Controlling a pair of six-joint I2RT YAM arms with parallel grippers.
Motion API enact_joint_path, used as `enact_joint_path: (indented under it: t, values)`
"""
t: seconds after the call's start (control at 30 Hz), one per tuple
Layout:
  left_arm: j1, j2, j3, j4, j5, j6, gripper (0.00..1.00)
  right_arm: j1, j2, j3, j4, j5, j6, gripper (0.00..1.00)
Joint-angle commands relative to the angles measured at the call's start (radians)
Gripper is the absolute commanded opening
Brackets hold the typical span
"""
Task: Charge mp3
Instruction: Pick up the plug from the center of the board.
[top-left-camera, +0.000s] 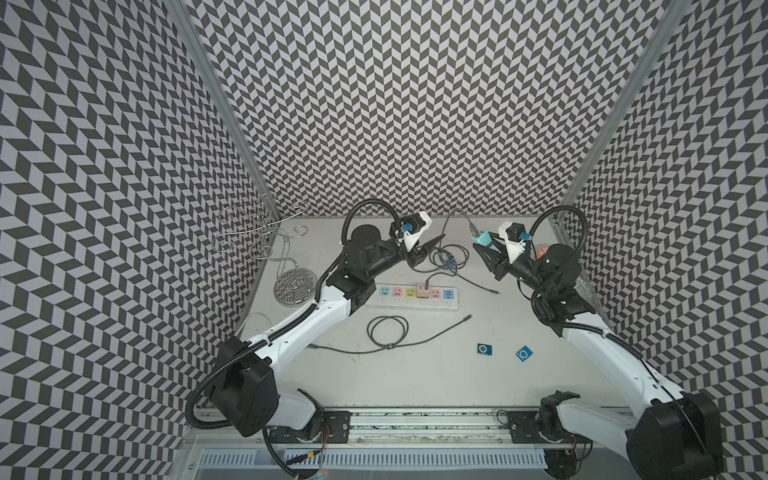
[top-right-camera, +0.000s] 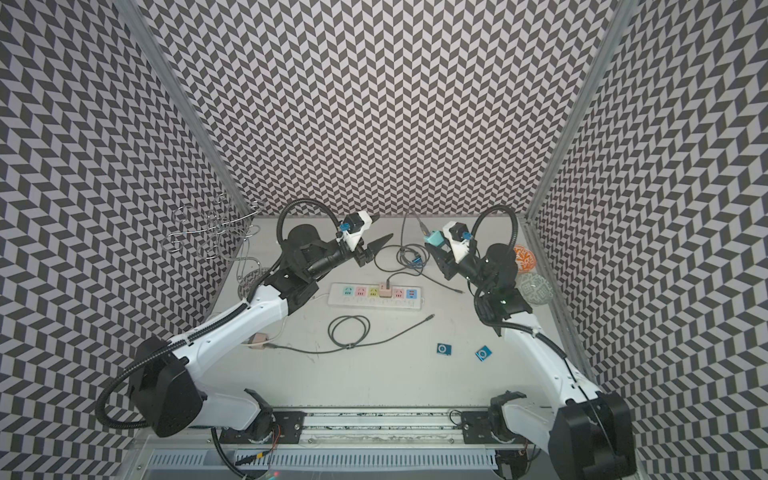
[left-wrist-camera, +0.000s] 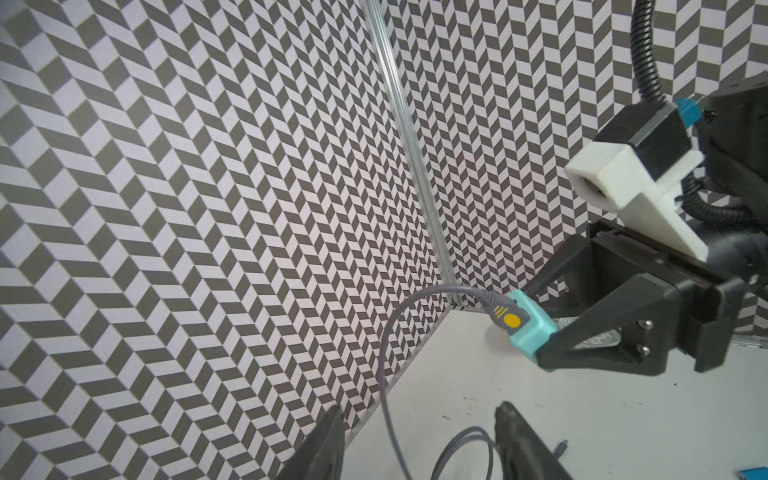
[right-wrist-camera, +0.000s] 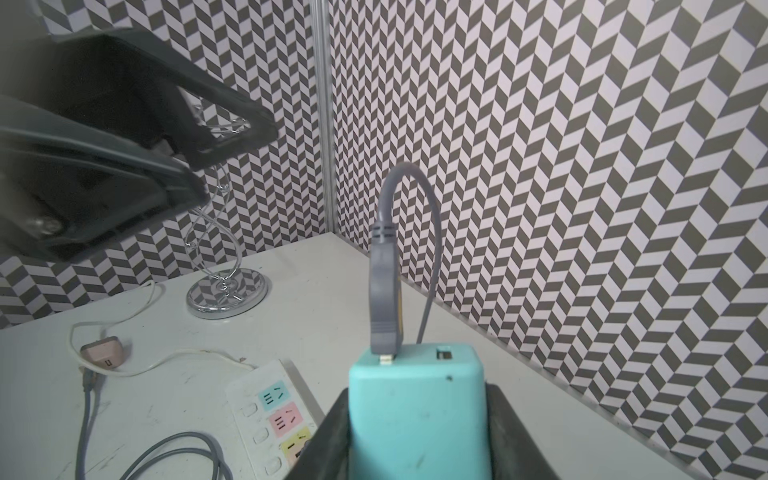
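1. A robotics lab test cell seen from above: a small enclosed booth, not a lived-in room.
2. Patterned walls (top-left-camera: 415, 104) in a black-and-white chevron print fill the upper frame and both sides, joined at bare aluminium posts (top-left-camera: 219, 104).
3. A plain white table (top-left-camera: 415, 374) fills the lower middle, with a metal rail (top-left-camera: 415, 419) running along the bottom edge.
4. Two white-and-black robot arms rise from that rail, the left arm (top-left-camera: 299, 328) at lower left and the right arm (top-left-camera: 602, 353) at lower right, both trailing corrugated hoses.
5. A pastel power strip (top-left-camera: 411, 297) lies mid-table, with a chrome wire stand (top-left-camera: 293, 286) to its left.
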Motion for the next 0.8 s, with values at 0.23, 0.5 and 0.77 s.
enact_joint_path:
  t: [0.23,0.5,0.77]
  values:
    - [-0.082,0.111,0.104,-0.027,-0.012,0.021,0.55,0.041,-0.099,-0.079,0.170,0.043,-0.081,0.26]
    - [-0.112,0.130,0.111,-0.030,0.095,0.025,0.55,0.070,-0.133,-0.126,0.219,0.091,-0.133,0.26]
    - [-0.118,0.194,0.220,-0.177,0.158,0.004,0.54,0.101,-0.143,-0.174,0.277,0.112,-0.216,0.27]
